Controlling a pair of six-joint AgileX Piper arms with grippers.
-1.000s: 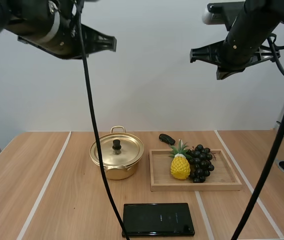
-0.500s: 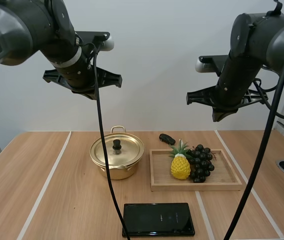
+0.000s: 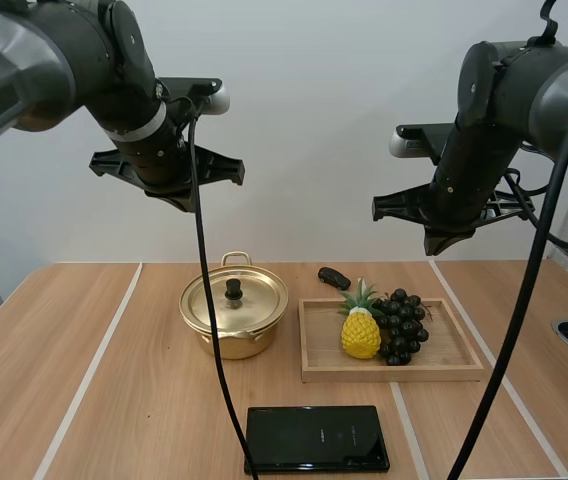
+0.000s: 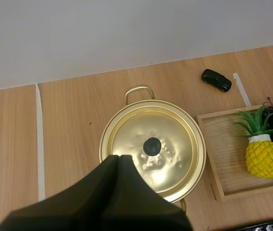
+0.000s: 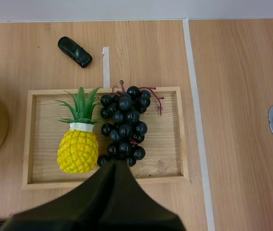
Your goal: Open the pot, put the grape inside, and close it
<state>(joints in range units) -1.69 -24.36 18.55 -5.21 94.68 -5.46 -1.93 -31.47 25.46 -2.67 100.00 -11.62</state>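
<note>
Bright, even, soft light from above. Faint short shadows under the pot (image 3: 232,346) and tray (image 3: 394,373) on the table (image 3: 94,400). Blotchy glare on the gold lid (image 4: 171,144). Phone (image 3: 314,437) screen glossy, faintly reflective.

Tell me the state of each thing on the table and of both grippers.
pot: closed, lid on.
grapes: lying in the wooden tray, beside the pineapple, not gripped.
pineapple: lying in the wooden tray.
left gripper: shut on nothing, above the pot.
right gripper: shut on nothing, above the grapes.
</note>
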